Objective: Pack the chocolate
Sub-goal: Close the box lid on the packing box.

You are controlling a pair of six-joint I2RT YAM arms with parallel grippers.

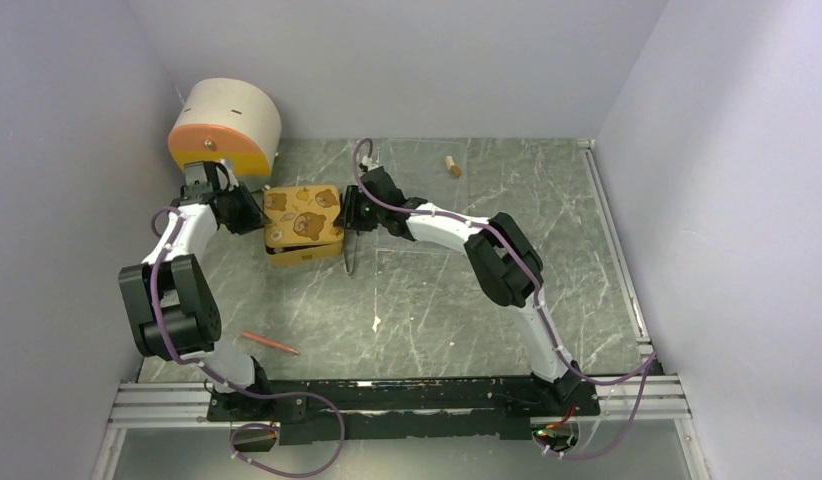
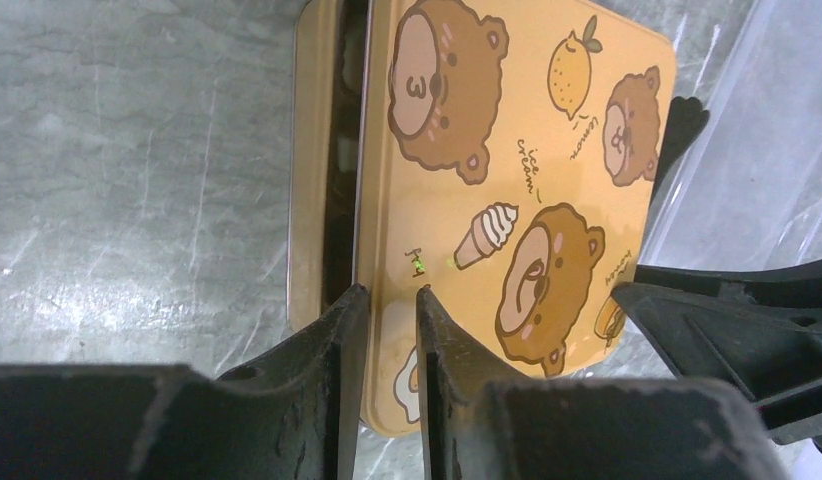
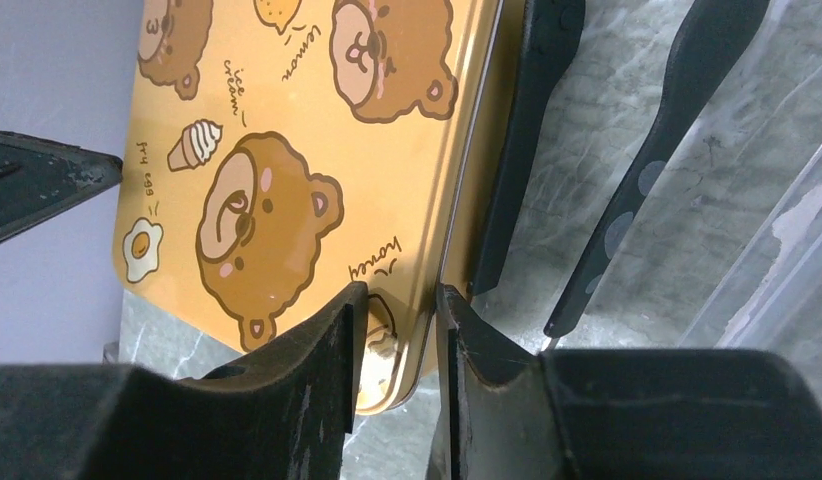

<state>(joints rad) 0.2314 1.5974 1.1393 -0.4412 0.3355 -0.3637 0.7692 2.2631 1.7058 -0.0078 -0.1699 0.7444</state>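
Observation:
A golden-tan tin box (image 1: pixel 307 252) stands at the back left. Its bear-printed lid (image 1: pixel 302 210) lies skewed over it, and a dark gap shows along one side (image 2: pixel 332 160). My left gripper (image 1: pixel 249 212) (image 2: pixel 387 295) is shut on the lid's left edge. My right gripper (image 1: pixel 349 212) (image 3: pixel 399 295) is shut on the lid's right edge (image 3: pixel 427 250). The chocolate in the box is hidden under the lid. One tan piece (image 1: pixel 452 166) lies loose at the back, and a small cream bit (image 1: pixel 376 323) lies mid-table.
A cream and orange round container (image 1: pixel 225 125) stands right behind the left gripper. Black tongs (image 1: pixel 349 255) (image 3: pixel 667 150) lie beside the box on its right. A thin red-orange pen (image 1: pixel 270 343) lies near the left arm's base. A clear sheet (image 1: pixel 427 170) lies at the back.

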